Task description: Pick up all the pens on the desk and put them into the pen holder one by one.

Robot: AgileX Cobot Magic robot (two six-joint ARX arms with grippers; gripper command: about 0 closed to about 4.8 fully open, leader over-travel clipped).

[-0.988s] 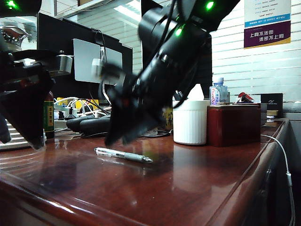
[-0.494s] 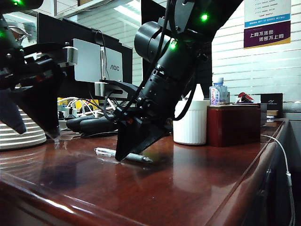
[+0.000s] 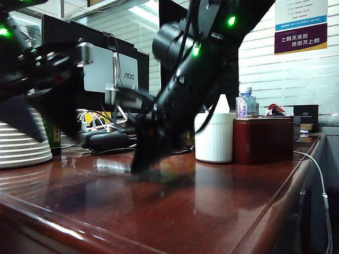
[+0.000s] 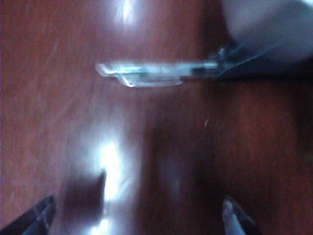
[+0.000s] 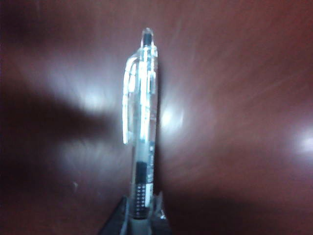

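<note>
Right gripper: the right gripper (image 5: 142,223) is clamped on the grey grip end of the clear pen (image 5: 141,122), down at the desk (image 3: 222,201) top, mid-desk, well back from the rounded front edge.
Left gripper: the left gripper (image 4: 139,220) hovers with jaws spread wide, empty (the pen lies beyond its tips).
Handling: likely light, stiff, slick plastic; a hold nearer mid-barrel would swing less.
Pen holder: the white ribbed pen holder (image 3: 214,137) stands toward the desk's back edge, touching a dark red box (image 3: 263,140).
</note>
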